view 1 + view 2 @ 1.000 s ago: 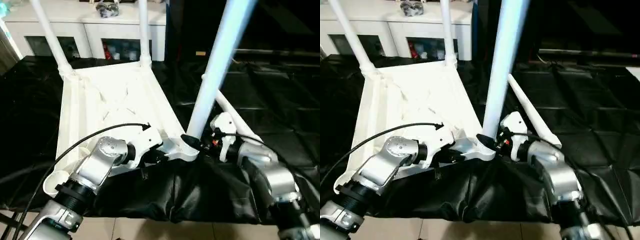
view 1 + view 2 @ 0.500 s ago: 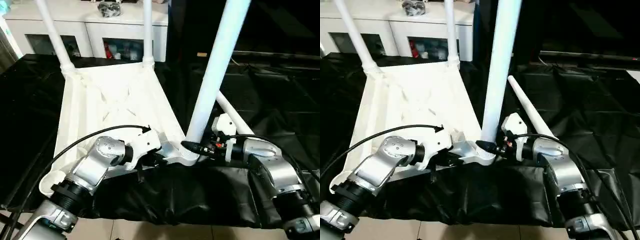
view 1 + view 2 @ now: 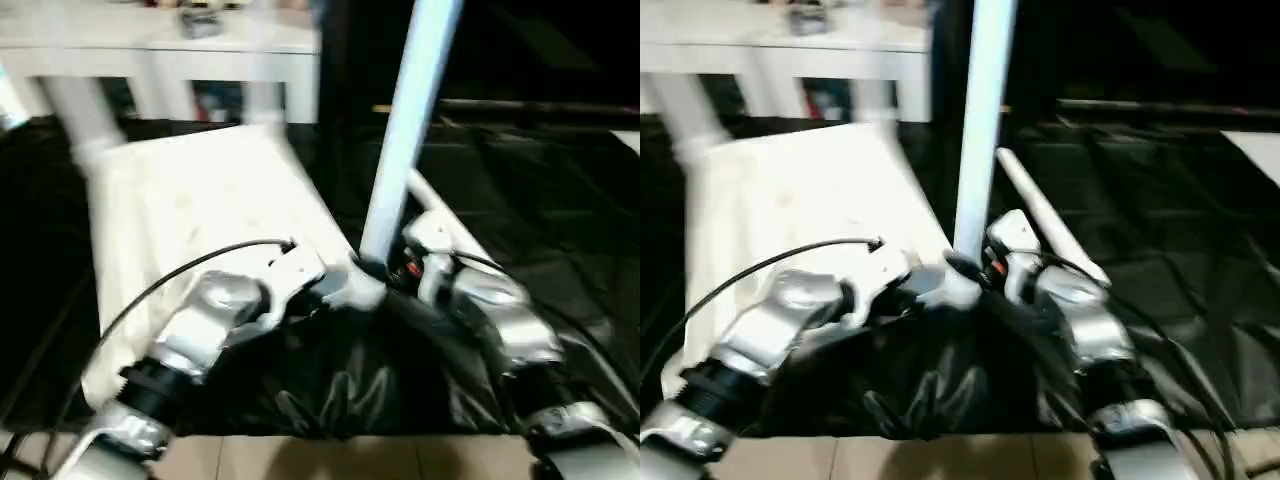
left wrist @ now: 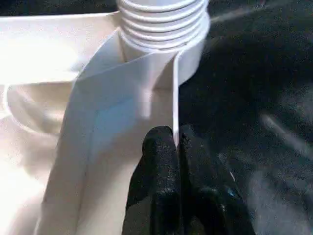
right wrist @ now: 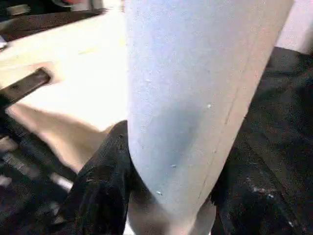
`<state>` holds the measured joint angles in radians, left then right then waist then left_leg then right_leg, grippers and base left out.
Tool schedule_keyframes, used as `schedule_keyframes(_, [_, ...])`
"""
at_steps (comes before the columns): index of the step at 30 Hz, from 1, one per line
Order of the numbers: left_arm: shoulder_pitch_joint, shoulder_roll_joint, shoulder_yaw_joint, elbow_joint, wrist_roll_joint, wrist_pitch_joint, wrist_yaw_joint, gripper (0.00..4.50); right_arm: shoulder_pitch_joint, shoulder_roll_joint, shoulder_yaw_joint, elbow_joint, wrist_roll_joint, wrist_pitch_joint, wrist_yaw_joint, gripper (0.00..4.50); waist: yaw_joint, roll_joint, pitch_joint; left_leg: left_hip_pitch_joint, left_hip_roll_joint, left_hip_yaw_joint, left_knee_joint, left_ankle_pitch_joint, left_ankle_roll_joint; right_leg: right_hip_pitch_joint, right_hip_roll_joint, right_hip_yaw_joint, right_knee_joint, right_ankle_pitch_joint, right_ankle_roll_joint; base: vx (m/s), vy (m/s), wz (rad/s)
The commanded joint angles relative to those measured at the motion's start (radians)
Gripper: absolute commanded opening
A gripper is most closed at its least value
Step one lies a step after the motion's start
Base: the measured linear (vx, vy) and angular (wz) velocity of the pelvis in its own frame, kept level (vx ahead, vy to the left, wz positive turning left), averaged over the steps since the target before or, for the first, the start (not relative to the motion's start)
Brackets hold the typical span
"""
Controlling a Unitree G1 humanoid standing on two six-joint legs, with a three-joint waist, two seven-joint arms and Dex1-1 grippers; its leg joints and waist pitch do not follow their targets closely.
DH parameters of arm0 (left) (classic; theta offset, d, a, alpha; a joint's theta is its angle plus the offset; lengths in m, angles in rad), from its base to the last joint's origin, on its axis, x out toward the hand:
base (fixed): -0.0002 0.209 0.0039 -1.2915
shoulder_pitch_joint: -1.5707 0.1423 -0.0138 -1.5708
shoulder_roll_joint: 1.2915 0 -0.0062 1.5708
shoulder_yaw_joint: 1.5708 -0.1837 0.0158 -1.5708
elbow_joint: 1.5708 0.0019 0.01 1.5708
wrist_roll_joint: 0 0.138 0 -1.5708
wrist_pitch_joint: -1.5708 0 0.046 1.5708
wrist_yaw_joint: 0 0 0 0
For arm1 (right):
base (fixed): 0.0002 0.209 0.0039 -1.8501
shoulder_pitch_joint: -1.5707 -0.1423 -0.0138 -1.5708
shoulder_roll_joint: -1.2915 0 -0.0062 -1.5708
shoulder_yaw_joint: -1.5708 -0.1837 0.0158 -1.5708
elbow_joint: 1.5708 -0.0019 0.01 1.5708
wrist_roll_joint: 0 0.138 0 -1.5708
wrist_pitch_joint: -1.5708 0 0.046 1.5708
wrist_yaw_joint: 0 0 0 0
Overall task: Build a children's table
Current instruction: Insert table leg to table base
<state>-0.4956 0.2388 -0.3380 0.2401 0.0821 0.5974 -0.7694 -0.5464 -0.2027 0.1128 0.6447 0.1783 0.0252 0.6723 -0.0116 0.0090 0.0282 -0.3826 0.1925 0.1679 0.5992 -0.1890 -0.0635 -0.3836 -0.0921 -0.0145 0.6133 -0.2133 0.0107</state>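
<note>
The white tabletop (image 3: 200, 200) lies underside up on the black-covered work table. Two legs (image 3: 75, 110) (image 3: 262, 100) stand in its far corners. A third leg (image 3: 405, 120) rises from the near right corner socket (image 3: 352, 290). My right gripper (image 3: 378, 268) is shut around the base of this leg (image 5: 195, 88), one finger (image 5: 105, 186) on each side. My left gripper (image 4: 177, 142) is shut on the tabletop's thin rim (image 4: 173, 93), just short of the ribbed socket (image 4: 164, 19). A fourth leg (image 3: 1040, 215) lies loose on the cloth to the right.
A white cabinet (image 3: 200, 40) stands behind the work table. The black cloth (image 3: 540, 200) spreads to the right and hangs over the near edge above the tiled floor (image 3: 300, 455). A black cable (image 3: 170, 280) loops over my left forearm.
The whole picture has shifted and blurred, so the camera is moving. The leg in my right gripper stands more upright than a second ago. Both grips are unchanged.
</note>
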Motion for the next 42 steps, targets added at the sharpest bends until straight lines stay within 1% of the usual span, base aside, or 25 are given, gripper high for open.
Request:
schedule_keyframes(1, [-0.024,-0.076,0.018,-0.11,-0.006,0.069,0.08,0.0,-0.012,0.039,0.002,0.155,-0.083,0.053,-0.191,1.88,0.004,0.008,-0.04,0.007,0.02,-0.012,-0.095,-0.332,-0.032,0.03,-0.03,0.006,-0.083,-0.257,-0.204,0.0,0.0,0.0])
schedule_keyframes(3, [-0.026,-0.128,0.03,-0.109,0.002,0.116,0.146,0.0,-0.042,0.08,0.001,0.196,-0.091,0.045,-0.256,1.88,-0.004,0.008,-0.043,0.006,0.02,-0.01,-0.091,-0.307,-0.027,0.027,-0.031,0.009,-0.082,-0.227,-0.213,0.0,0.0,0.0])
schedule_keyframes(4, [-0.028,-0.143,0.032,-0.106,0.004,0.123,0.167,0.0,-0.05,0.091,0.003,0.207,-0.095,0.042,-0.272,1.88,-0.005,0.008,-0.04,0.002,0.019,-0.01,-0.091,-0.304,-0.022,0.027,-0.029,0.007,-0.084,-0.227,-0.213,0.0,0.0,0.0])
schedule_keyframes(5, [-0.032,-0.162,0.031,-0.094,0.01,0.118,0.196,0.0,-0.061,0.111,0.005,0.22,-0.096,0.042,-0.288,1.88,-0.003,0.007,-0.043,0.002,0.017,-0.008,-0.09,-0.298,-0.013,0.028,-0.028,0.007,-0.084,-0.219,-0.209,0.0,0.0,0.0])
schedule_keyframes(6, [-0.038,-0.179,0.024,-0.08,0.021,0.11,0.222,0.0,-0.074,0.135,0.004,0.239,-0.099,0.039,-0.306,1.88,0.0,0.006,-0.048,0.004,0.017,-0.007,-0.086,-0.281,-0.003,0.027,-0.028,0.008,-0.084,-0.187,-0.214,0.0,0.0,0.0])
schedule_keyframes(7, [-0.038,-0.179,0.024,-0.08,0.021,0.11,0.222,0.0,-0.074,0.135,0.004,0.239,-0.099,0.039,-0.306,1.88,0.002,0.006,-0.05,0.003,0.018,-0.007,-0.084,-0.248,0.008,0.03,-0.027,0.009,-0.08,-0.129,-0.223,0.0,0.0,0.0])
schedule_keyframes(10, [-0.045,-0.192,0.018,-0.072,0.027,0.108,0.237,0.0,-0.086,0.168,0.009,0.267,-0.106,0.023,-0.318,1.88,0.007,0.009,-0.05,0.002,0.018,-0.003,-0.081,-0.19,0.035,0.033,-0.025,0.007,-0.071,-0.017,-0.246,0.0,0.0,0.0])
schedule_keyframes(12, [-0.046,-0.192,0.015,-0.072,0.032,0.104,0.234,0.0,-0.086,0.176,0.009,0.275,-0.108,0.019,-0.317,1.88,0.007,0.009,-0.049,0.004,0.019,-0.003,-0.082,-0.199,0.04,0.033,-0.024,0.007,-0.072,-0.02,-0.25,0.0,0.0,0.0])
schedule_keyframes(16, [-0.044,-0.189,0.013,-0.082,0.026,0.107,0.236,0.0,-0.091,0.185,0.003,0.296,-0.115,0.005,-0.329,1.88,0.003,0.012,-0.044,0.008,0.02,-0.002,-0.088,-0.284,0.021,0.027,-0.025,0.008,-0.081,-0.124,-0.239,0.0,0.0,0.0])
schedule_keyframes(19, [-0.041,-0.184,0.007,-0.084,0.025,0.097,0.231,0.0,-0.092,0.184,0.004,0.299,-0.126,0.014,-0.344,1.88,0.002,0.012,-0.044,0.008,0.02,-0.003,-0.09,-0.296,0.01,0.024,-0.024,0.009,-0.083,-0.141,-0.225,0.0,0.0,0.0])
schedule_keyframes(22, [-0.037,-0.178,-0.002,-0.085,0.027,0.07,0.219,0.0,-0.093,0.186,-0.009,0.302,-0.114,0.014,-0.333,1.88,0.002,0.012,-0.044,0.008,0.02,-0.003,-0.09,-0.3,0.009,0.023,-0.024,0.01,-0.083,-0.135,-0.222,0.0,0.0,0.0])
schedule_keyframes(23, [-0.034,-0.173,-0.008,-0.088,0.03,0.071,0.215,0.0,-0.093,0.186,-0.019,0.301,-0.102,0.015,-0.324,2.44,0.002,0.012,-0.044,0.008,0.02,-0.004,-0.09,-0.298,0.009,0.023,-0.024,0.01,-0.083,-0.131,-0.223,0.0,0.0,0.0])
schedule_keyframes(24, [-0.031,-0.164,-0.018,-0.089,0.033,0.062,0.204,0.0,-0.097,0.187,-0.039,0.297,-0.078,0.021,-0.312,2.58,0.002,0.012,-0.044,0.007,0.02,-0.004,-0.091,-0.298,0.012,0.024,-0.024,0.01,-0.083,-0.127,-0.223,0.0,0.0,0.0])
schedule_keyframes(26, [-0.026,-0.156,-0.024,-0.091,0.031,0.051,0.191,0.0,-0.103,0.182,-0.049,0.29,-0.066,0.02,-0.302,2.67,0.004,0.015,-0.045,0.009,0.021,-0.004,-0.09,-0.296,0.013,0.022,-0.025,0.01,-0.082,-0.118,-0.23,0.0,0.0,0.0])
schedule_keyframes(27, [-0.023,-0.151,-0.025,-0.091,0.026,0.036,0.179,0.0,-0.107,0.177,-0.05,0.287,-0.066,0.015,-0.296,2.78,0.007,0.013,-0.046,0.008,0.022,-0.002,-0.088,-0.277,0.015,0.023,-0.025,0.01,-0.08,-0.091,-0.238,0.0,0.0,0.0])
schedule_keyframes(29, [-0.021,-0.146,-0.026,-0.092,0.023,0.03,0.17,0.0,-0.109,0.172,-0.049,0.281,-0.067,0.015,-0.293,3.01,0.013,0.016,-0.046,0.006,0.022,-0.001,-0.086,-0.239,0.024,0.026,-0.025,0.01,-0.076,-0.049,-0.244,0.0,0.0,0.0])
schedule_keyframes(30, [-0.017,-0.139,-0.026,-0.091,0.018,0.013,0.157,0.0,-0.109,0.163,-0.046,0.268,-0.071,0.012,-0.288,3.07,0.019,0.021,-0.047,0.009,0.022,0.001,-0.085,-0.225,0.026,0.026,-0.025,0.01,-0.075,-0.036,-0.247,0.0,0.0,0.0])
schedule_keyframes(31, [-0.017,-0.137,-0.026,-0.091,0.017,0.011,0.155,0.0,-0.109,0.161,-0.046,0.263,-0.072,0.011,-0.285,3.13,0.021,0.018,-0.047,0.007,0.02,0.002,-0.082,-0.208,0.03,0.029,-0.024,0.01,-0.072,-0.017,-0.252,0.0,0.0,0.0])
schedule_keyframes(32, [-0.015,-0.129,-0.025,-0.089,0.012,-0.002,0.143,0.0,-0.107,0.154,-0.045,0.244,-0.073,0.009,-0.276,3.13,0.026,0.02,-0.048,0.009,0.021,0.002,-0.082,-0.201,0.032,0.029,-0.025,0.011,-0.071,-0.007,-0.255,0.0,0.0,0.0])
schedule_keyframes(33, [-0.015,-0.126,-0.025,-0.088,0.011,-0.009,0.139,0.0,-0.106,0.151,-0.046,0.237,-0.073,0.009,-0.273,3.36,0.029,0.018,-0.05,0.008,0.02,0.003,-0.078,-0.175,0.04,0.031,-0.025,0.011,-0.068,0.022,-0.26,0.0,0.0,0.0])
schedule_keyframes(36, [-0.012,-0.098,-0.024,-0.089,-0.01,-0.042,0.096,0.0,-0.091,0.123,-0.048,0.156,-0.072,0.009,-0.229,3.57,0.042,0.022,-0.048,0.009,0.02,0.007,-0.075,-0.14,0.058,0.03,-0.025,0.011,-0.065,0.044,-0.26,0.0,0.0,0.0])
schedule_keyframes(37, [-0.011,-0.089,-0.023,-0.09,-0.015,-0.046,0.081,0.0,-0.081,0.109,-0.042,0.119,-0.071,0.015,-0.206,3.67,0.048,0.02,-0.048,0.009,0.02,0.007,-0.075,-0.127,0.061,0.033,-0.024,0.011,-0.064,0.053,-0.254,0.0,0.0,0.0])
schedule_keyframes(39, [-0.011,-0.067,-0.021,-0.083,-0.022,-0.066,0.05,0.0,-0.042,0.064,-0.012,0.006,-0.066,0.043,-0.128,3.9,0.052,0.02,-0.05,0.01,0.02,0.007,-0.071,-0.1,0.068,0.032,-0.023,0.011,-0.059,0.084,-0.252,0.0,0.0,0.0])
schedule_keyframes(40, [-0.012,-0.062,-0.021,-0.078,-0.022,-0.074,0.044,0.0,-0.031,0.049,-0.002,-0.023,-0.066,0.052,-0.107,3.9,0.057,0.021,-0.051,0.009,0.02,0.008,-0.069,-0.078,0.076,0.033,-0.021,0.011,-0.057,0.114,-0.248,0.0,0.0,0.0])
schedule_keyframes(42, [-0.015,-0.051,-0.021,-0.066,-0.023,-0.09,0.032,0.0,-0.006,0.017,0.019,-0.084,-0.069,0.07,-0.062,3.9,0.059,0.023,-0.05,0.01,0.02,0.008,-0.069,-0.087,0.076,0.032,-0.022,0.011,-0.057,0.111,-0.247,0.0,0.0,0.0])
